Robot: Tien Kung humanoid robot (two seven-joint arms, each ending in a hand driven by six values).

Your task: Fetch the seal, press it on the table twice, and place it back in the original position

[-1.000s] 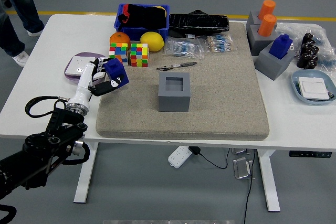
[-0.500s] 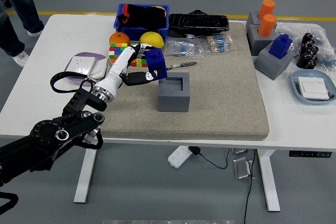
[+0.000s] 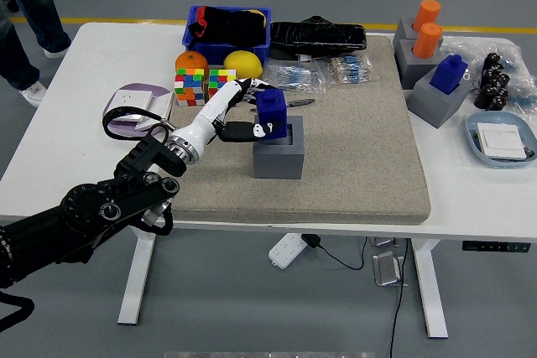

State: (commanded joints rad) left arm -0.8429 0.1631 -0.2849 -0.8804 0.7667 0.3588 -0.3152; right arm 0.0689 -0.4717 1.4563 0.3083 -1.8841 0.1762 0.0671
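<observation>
My left hand [image 3: 252, 115] is shut on the blue seal [image 3: 271, 113], holding it upright over the square recess of the grey block holder [image 3: 278, 153] in the middle of the beige mat [image 3: 352, 140]. The seal's base looks level with the holder's top opening; I cannot tell whether it rests inside. My black left arm [image 3: 109, 207] reaches in from the lower left. My right arm is out of sight.
Two colour cubes [image 3: 205, 85], an orange [image 3: 191, 62], a lemon [image 3: 242, 64], a blue bin [image 3: 226, 27] and a pen [image 3: 289, 105] lie behind the hand. Grey holders with orange and blue seals [image 3: 436, 56] stand at the right. A person's legs [image 3: 29, 14] show top left.
My left hand has carried the blue seal rightward across the mat, from its left edge to just above the grey holder's recess.
</observation>
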